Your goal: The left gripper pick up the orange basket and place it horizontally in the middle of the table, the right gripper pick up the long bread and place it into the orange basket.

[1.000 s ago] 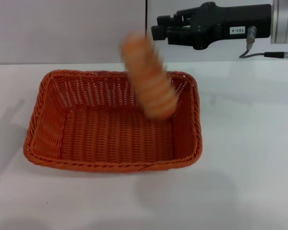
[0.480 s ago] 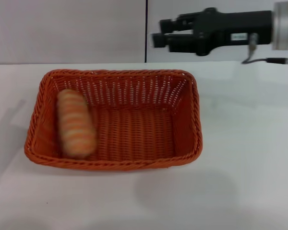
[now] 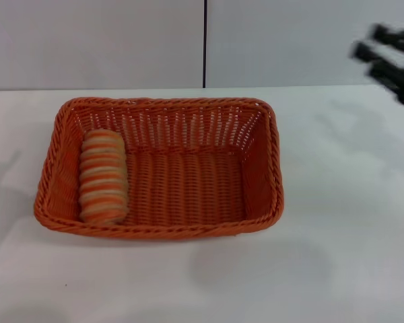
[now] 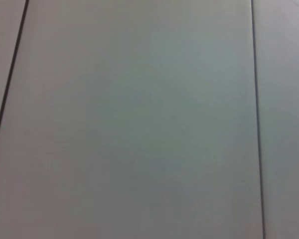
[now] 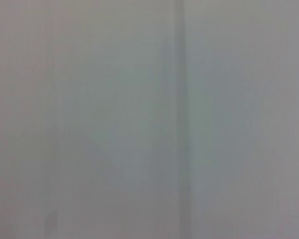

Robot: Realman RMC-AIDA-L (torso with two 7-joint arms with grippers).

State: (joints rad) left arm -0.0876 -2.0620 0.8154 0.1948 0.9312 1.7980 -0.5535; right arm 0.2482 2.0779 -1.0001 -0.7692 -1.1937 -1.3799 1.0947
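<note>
The orange basket lies lengthwise across the middle of the white table in the head view. Inside it the long bread rests flat on the floor against the left end wall, its striped top facing up. My right gripper hangs blurred at the far right edge, above the table's back and well away from the basket. Its black fingers stand apart, open, with nothing between them. The left gripper is out of view. Both wrist views show only grey wall panels.
A grey wall with a dark vertical seam backs the table. White tabletop runs in front of the basket and to its right.
The bread dropped from above the basket's right half, tumbled to the left end and came to rest there. The right gripper drew back to the right edge. The left arm's black tip left the view.
</note>
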